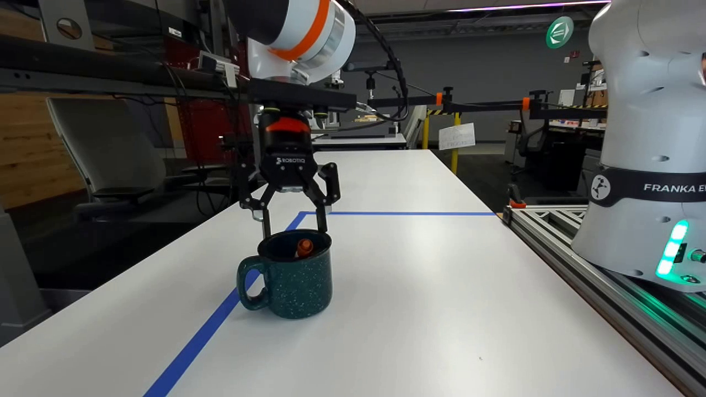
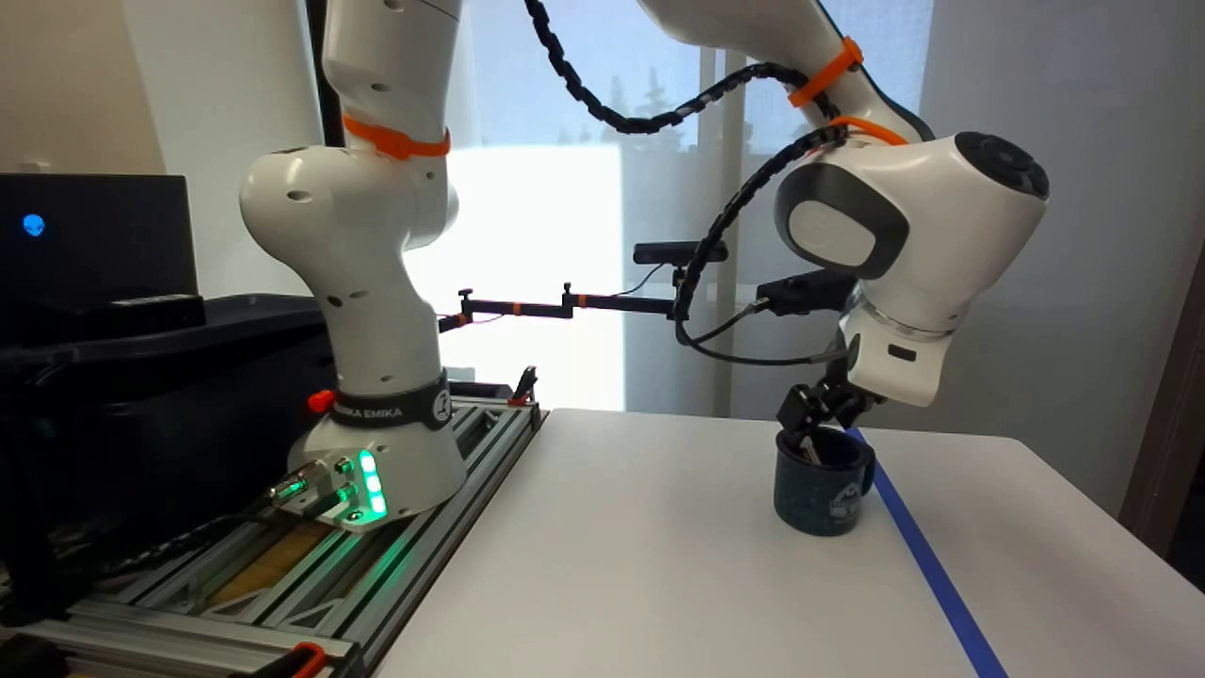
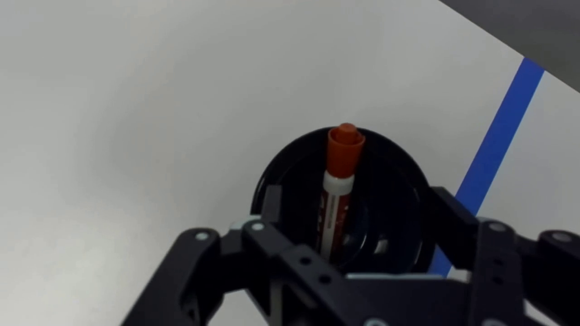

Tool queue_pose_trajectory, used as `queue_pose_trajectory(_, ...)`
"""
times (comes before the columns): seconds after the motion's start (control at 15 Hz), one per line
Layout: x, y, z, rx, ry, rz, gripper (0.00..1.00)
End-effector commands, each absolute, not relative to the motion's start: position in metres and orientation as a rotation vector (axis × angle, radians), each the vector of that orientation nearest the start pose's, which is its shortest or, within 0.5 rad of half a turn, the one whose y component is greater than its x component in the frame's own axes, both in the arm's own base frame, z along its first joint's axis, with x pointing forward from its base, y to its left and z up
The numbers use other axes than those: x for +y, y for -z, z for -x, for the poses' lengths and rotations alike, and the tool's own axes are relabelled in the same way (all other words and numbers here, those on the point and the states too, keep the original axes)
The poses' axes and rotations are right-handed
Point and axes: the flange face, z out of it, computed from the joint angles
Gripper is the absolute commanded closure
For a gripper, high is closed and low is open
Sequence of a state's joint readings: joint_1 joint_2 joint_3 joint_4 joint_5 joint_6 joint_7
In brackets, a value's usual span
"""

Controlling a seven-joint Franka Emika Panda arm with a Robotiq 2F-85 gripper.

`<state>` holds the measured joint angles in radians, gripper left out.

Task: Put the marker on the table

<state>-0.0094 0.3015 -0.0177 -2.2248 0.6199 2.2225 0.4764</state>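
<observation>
The marker point(image 3: 340, 154) leans inside the dark teal mug point(image 1: 300, 291), its orange end up at the rim. Only that orange tip point(image 1: 305, 247) shows in an exterior view. The mug stands upright on the white table point(image 1: 419, 286), beside a blue tape line; it also shows in an exterior view point(image 2: 815, 501). My gripper point(image 1: 295, 227) points down over the mug's mouth and is open. In the wrist view, its fingertips point(image 3: 355, 194) stand apart on either side of the marker, not touching it. The marker's lower end is hidden by the gripper.
Blue tape point(image 1: 201, 336) runs along the table on the mug's handle side, with a cross line point(image 1: 408, 213) farther back. The robot base stands on a metal frame point(image 2: 452, 527) at the table's edge. A grey chair point(image 1: 110, 149) stands beyond the opposite edge.
</observation>
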Motion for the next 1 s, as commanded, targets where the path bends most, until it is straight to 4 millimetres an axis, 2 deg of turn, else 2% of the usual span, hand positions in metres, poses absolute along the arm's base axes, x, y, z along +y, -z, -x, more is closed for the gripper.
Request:
queue_pose_trajectory(0.0,0.0091,-0.2202,-0.5275,1.285,-0.522,2.420,0.27)
queue_pose_trajectory(0.13,0.0097,-0.2202,-0.5289,1.283,-0.521,2.420,0.33)
queue_pose_trajectory(0.2,0.0100,-0.2199,-0.5291,1.282,-0.520,2.420,0.40)
queue_pose_trajectory(0.27,0.0103,-0.2193,-0.5289,1.282,-0.521,2.421,0.37)
queue_pose_trajectory(0.33,0.0105,-0.2188,-0.5287,1.281,-0.520,2.422,0.41)
queue_pose_trajectory(0.73,0.0103,-0.2146,-0.5247,1.283,-0.533,2.427,0.48)
queue_pose_trajectory(0.8,0.0096,-0.2136,-0.5245,1.284,-0.534,2.428,0.57)
queue_pose_trajectory(0.93,0.0088,-0.2115,-0.5239,1.286,-0.539,2.428,0.56)
